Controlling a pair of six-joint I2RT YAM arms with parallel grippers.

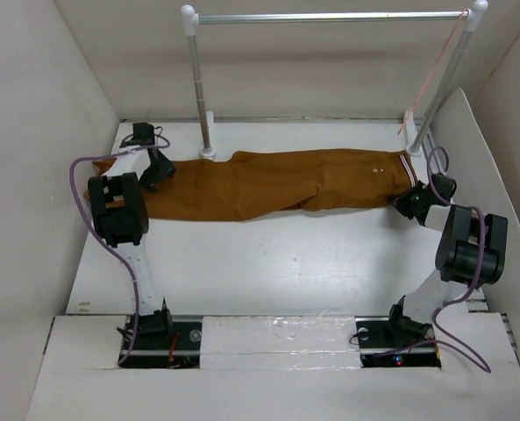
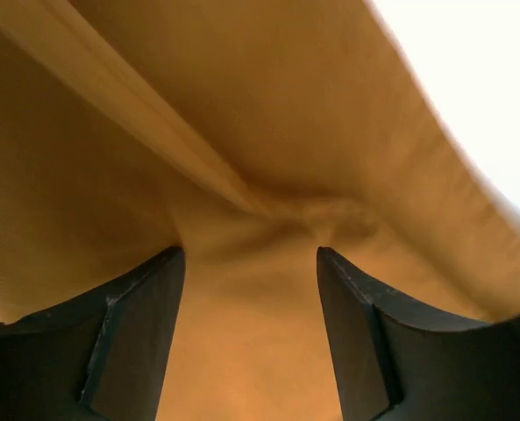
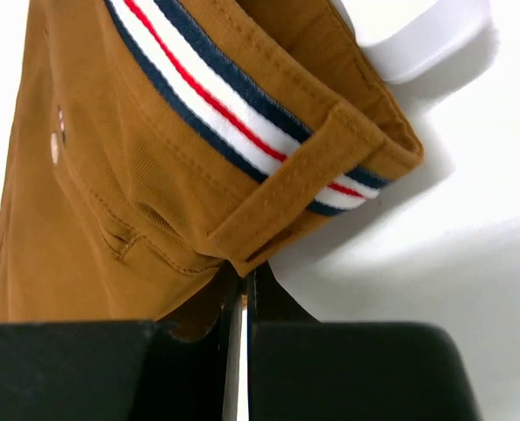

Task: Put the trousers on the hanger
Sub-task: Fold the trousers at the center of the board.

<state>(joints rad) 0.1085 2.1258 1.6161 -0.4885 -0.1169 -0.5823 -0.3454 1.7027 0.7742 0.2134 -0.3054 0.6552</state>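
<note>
trousers (image 1: 277,184): laid out long across the far half of your table (image 1: 286,272), waistband at the right end and leg ends at the left, the cloth flat with a few soft folds.
waistband (image 3: 242,114): right up in your right wrist view. It has white trim with a red line and dark edges, and a belt loop crosses it.
left jaws: you've got them down on the leg end at the far left. They stand well apart, and both dark fingers (image 2: 128,342) show with brown cloth bunched into a crease between them. They are spread, not pinching.
right jaws: down at the right end of the trousers, pressed almost together with only a thin slit between them. The lower corner of the waistband fold sits right at the tips, so you look to be pinching cloth there.
hanger (image 1: 435,70): a thin pink line slanting down from the right end of the rail toward the far right corner, well apart from both jaws. You can't make out its shape from here.
rail (image 1: 330,17): a silver bar on white posts across the far side, above the trousers. The left post stands just far of the cloth.
</note>
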